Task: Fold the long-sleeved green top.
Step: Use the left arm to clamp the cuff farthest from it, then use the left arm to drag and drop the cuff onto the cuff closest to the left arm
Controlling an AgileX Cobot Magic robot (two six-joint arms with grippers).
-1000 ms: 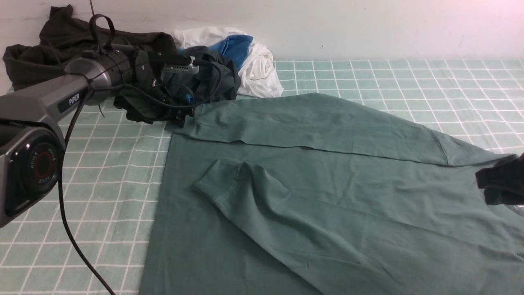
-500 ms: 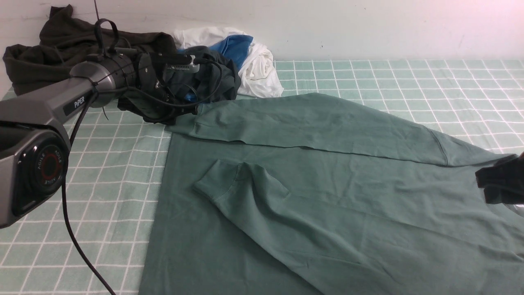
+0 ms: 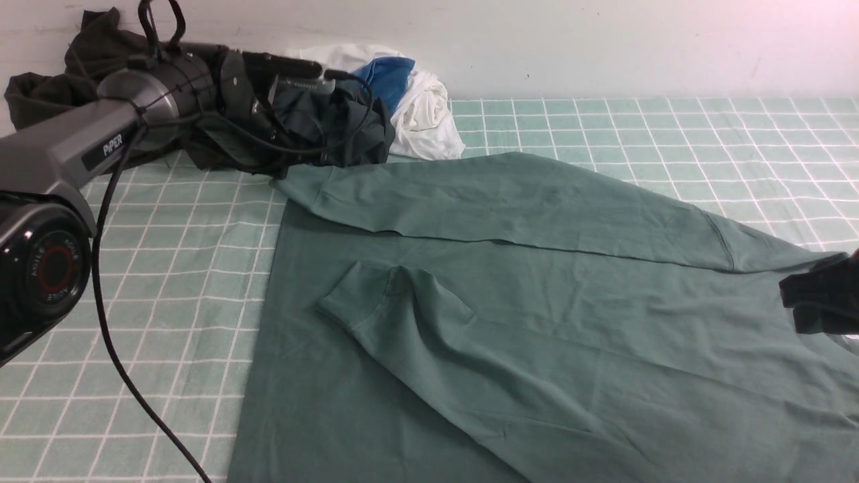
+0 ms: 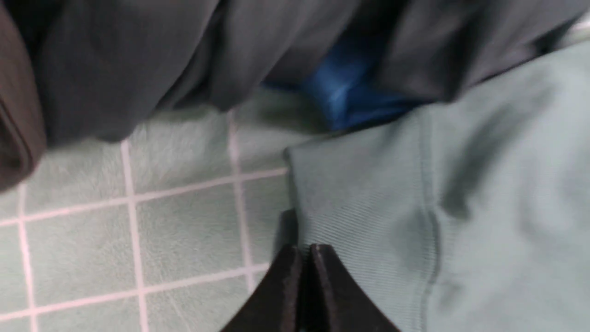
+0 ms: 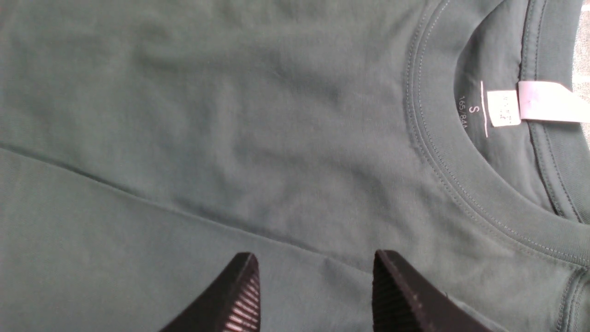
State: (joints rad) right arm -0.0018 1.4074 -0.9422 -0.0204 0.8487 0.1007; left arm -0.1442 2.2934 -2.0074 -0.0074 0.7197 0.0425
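The green long-sleeved top point(image 3: 537, 302) lies spread flat on the checked cloth, with both sleeves laid across its body. The far sleeve ends in a ribbed cuff point(image 4: 359, 207) at the back left. My left gripper point(image 4: 306, 249) is shut on that cuff's edge, in front of the clothes pile point(image 3: 292, 173); the cuff end hangs slightly off the cloth. The near sleeve's cuff point(image 3: 362, 295) rests on the body. My right gripper point(image 5: 315, 260) hovers open over the chest below the crew neck point(image 5: 442, 152) and white label point(image 5: 548, 101), showing at the right edge point(image 3: 815, 302).
A clothes pile sits at the back left against the wall: a dark olive-brown garment point(image 3: 40, 100), a blackish-green one point(image 3: 349, 127), white cloth point(image 3: 423, 114) and blue cloth point(image 3: 386, 74). The left arm's cable point(image 3: 114, 362) hangs over the green checked table cover point(image 3: 168, 282).
The left gripper closed on the far sleeve's cuff and rose, lifting the cuff end a little. The right gripper has stayed still.
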